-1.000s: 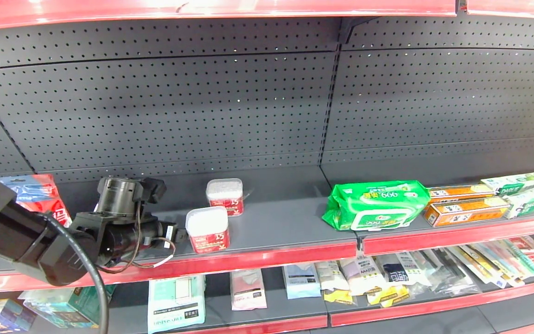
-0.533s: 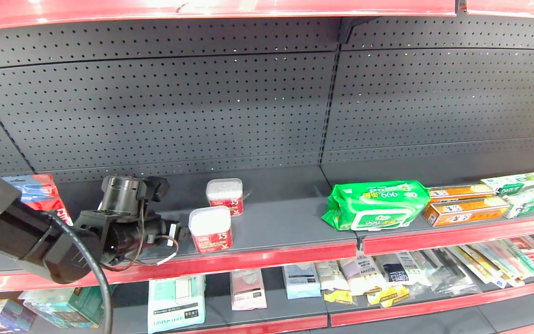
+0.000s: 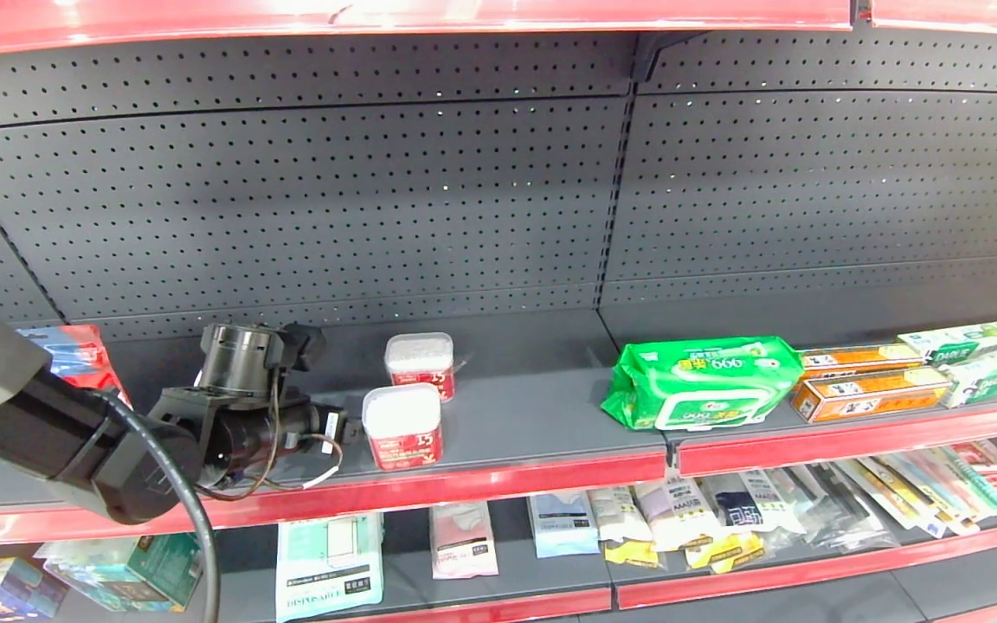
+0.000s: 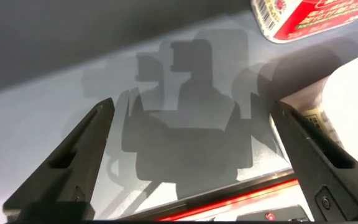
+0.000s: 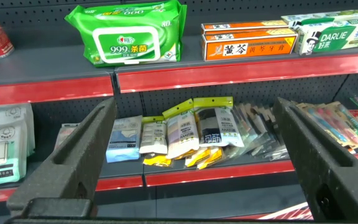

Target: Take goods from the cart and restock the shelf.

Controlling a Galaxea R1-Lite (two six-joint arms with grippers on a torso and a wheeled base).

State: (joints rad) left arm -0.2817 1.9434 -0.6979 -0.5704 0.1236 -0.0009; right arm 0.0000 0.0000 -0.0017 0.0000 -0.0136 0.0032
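Left tool (image 4: 192, 106) spread wide, empty, low over shelf (image 3: 533, 415). Front swab tub (image 3: 402, 426) upright near shelf edge, just beside one finger; rear tub (image 3: 419, 365) behind it. Right tool (image 5: 194, 102) also spread, empty. Risk: sideways pull-out clips front tub, tips it off edge.

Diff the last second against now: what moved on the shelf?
The left end effector, open, shifted right along the shelf, and the front tub slid right with it, lying beside one finger, not clamped. The rear tub, green wipes pack and orange boxes stayed put.
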